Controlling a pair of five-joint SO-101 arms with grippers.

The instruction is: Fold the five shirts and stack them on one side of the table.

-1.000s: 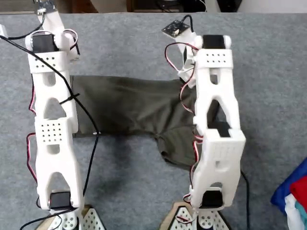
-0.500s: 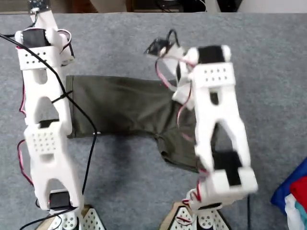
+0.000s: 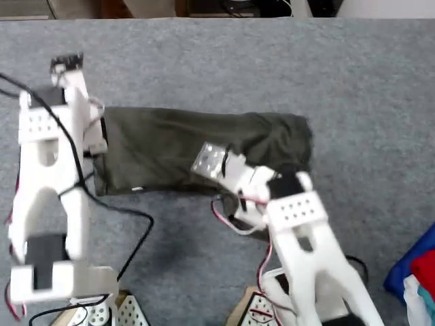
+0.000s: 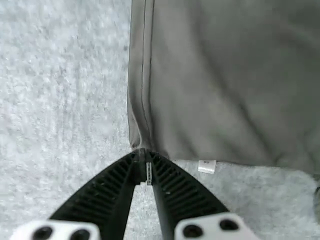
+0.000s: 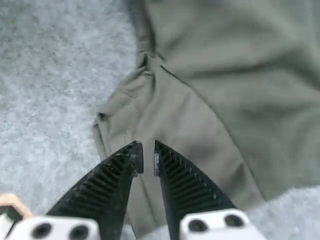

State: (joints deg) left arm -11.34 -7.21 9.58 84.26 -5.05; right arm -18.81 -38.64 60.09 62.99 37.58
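Note:
An olive shirt (image 3: 177,146) lies flat across the middle of the grey table, partly folded into a long band. A small white tag (image 4: 206,166) shows at its near edge. My left gripper (image 4: 142,159) is at the shirt's near left corner (image 3: 100,190), shut and empty above the hem (image 4: 137,142). My right gripper (image 5: 148,156) hangs over the sleeve (image 5: 165,120) that juts out from the shirt's near edge. Its jaws stand a narrow gap apart with nothing held. In the high view the right gripper (image 3: 234,204) sits below its wrist camera.
A pile of coloured clothes (image 3: 416,275), blue, red and white, lies at the table's near right edge. Both arm bases (image 3: 272,312) stand at the near edge. Bare grey table (image 3: 367,102) stretches to the far side and to the right of the shirt.
Both arms have pulled back from the shirt's far side toward the near edge. The right arm swung down to the sleeve, uncovering the shirt's right end. The left gripper now sits at the near left corner.

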